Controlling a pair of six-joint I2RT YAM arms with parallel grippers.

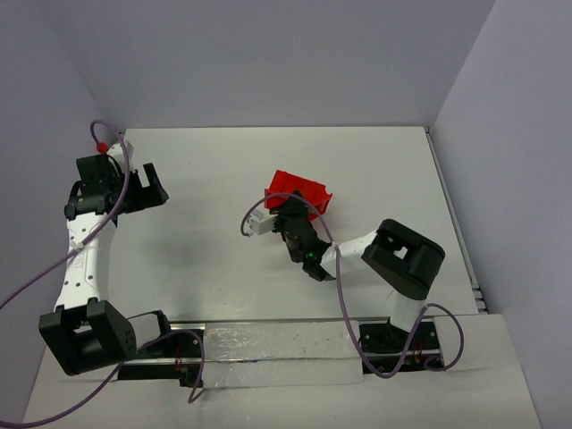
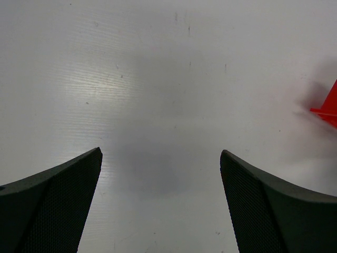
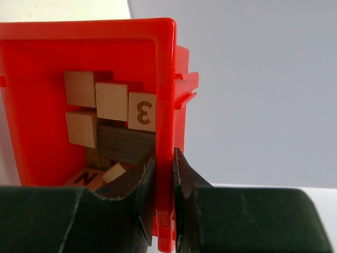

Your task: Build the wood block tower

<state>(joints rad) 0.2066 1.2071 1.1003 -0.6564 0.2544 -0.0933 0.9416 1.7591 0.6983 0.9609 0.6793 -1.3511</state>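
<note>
As fingers (image 3: 141, 185) pinch bin (image 3: 37, 105), blocks (image 3: 111, 100) inside

walls (image 1: 268, 54): plain pale lavender-grey | table (image 1: 214, 259): matte white, soft glare | light: even

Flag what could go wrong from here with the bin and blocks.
The right tool pinches only one thin wall of the red bin, so the bin may twist or slip. The wood blocks lie loose inside and could tumble out and scatter. The left tool hangs open over bare table, too far away to help.
</note>
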